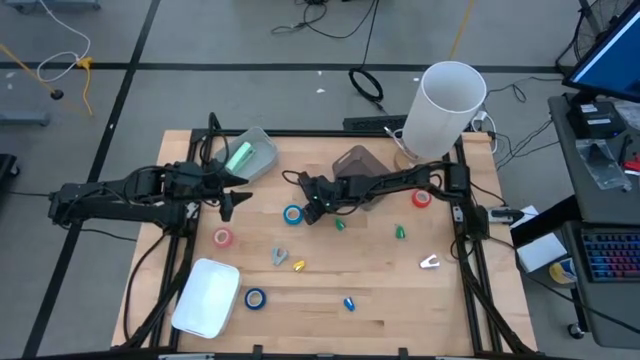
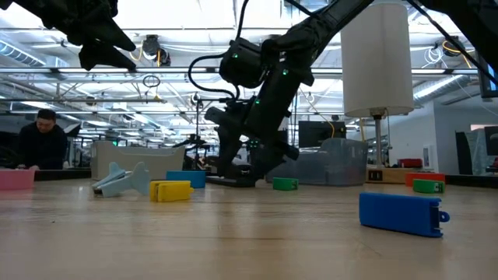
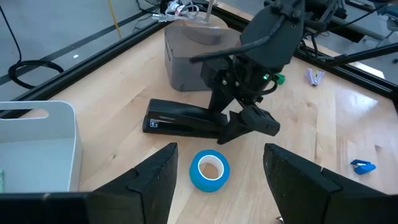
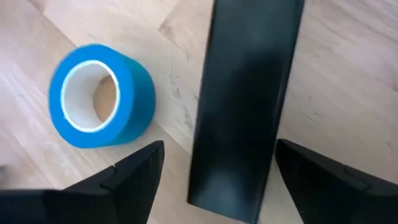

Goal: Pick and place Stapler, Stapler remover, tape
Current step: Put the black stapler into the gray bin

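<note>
A black stapler (image 3: 180, 119) lies flat on the wooden table in front of a grey bin (image 3: 186, 56); it also shows in the high view (image 1: 300, 183). My right gripper (image 4: 217, 186) is open and points down over one end of the stapler (image 4: 245, 106), one finger on each side of it with small gaps. A blue tape roll (image 4: 99, 93) lies flat on the table beside it (image 1: 292, 213). My left gripper (image 3: 217, 186) (image 1: 226, 203) is open and empty, raised above the table left of the blue roll.
A clear bin (image 1: 250, 155) stands at the far left and a white bin (image 1: 207, 297) at the near left. A white cylinder (image 1: 448, 105) stands far right. Pink (image 1: 222, 237), red (image 1: 422, 199) and blue (image 1: 255, 298) rolls and small coloured staple removers (image 1: 400, 232) lie scattered.
</note>
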Controlling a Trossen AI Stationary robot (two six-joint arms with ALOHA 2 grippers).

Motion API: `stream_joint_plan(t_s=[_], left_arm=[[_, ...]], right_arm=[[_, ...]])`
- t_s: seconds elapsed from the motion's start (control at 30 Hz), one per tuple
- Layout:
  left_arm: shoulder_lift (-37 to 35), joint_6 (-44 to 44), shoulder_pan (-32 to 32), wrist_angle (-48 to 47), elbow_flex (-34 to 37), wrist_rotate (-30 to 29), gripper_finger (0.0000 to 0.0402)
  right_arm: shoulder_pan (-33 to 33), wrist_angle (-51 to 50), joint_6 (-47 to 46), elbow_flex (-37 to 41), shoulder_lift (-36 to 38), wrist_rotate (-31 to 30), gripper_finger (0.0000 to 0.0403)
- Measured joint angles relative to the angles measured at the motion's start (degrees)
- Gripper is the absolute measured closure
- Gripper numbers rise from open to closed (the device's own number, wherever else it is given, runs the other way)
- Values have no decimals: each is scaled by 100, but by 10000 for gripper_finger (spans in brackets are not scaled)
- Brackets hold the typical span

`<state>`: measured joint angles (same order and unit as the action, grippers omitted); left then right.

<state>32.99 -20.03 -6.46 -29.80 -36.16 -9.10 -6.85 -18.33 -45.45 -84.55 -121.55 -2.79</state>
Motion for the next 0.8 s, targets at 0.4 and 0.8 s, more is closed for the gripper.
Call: stream_joint_plan(t_s=[0.4, 0.8], left_arm=[[-1, 42, 0, -4, 0, 2, 167], [0, 87, 0, -7, 0, 2, 167]], right_arm=[[-4, 350, -47, 17, 43, -314, 97], [-57, 172, -398, 17, 35, -762, 128]])
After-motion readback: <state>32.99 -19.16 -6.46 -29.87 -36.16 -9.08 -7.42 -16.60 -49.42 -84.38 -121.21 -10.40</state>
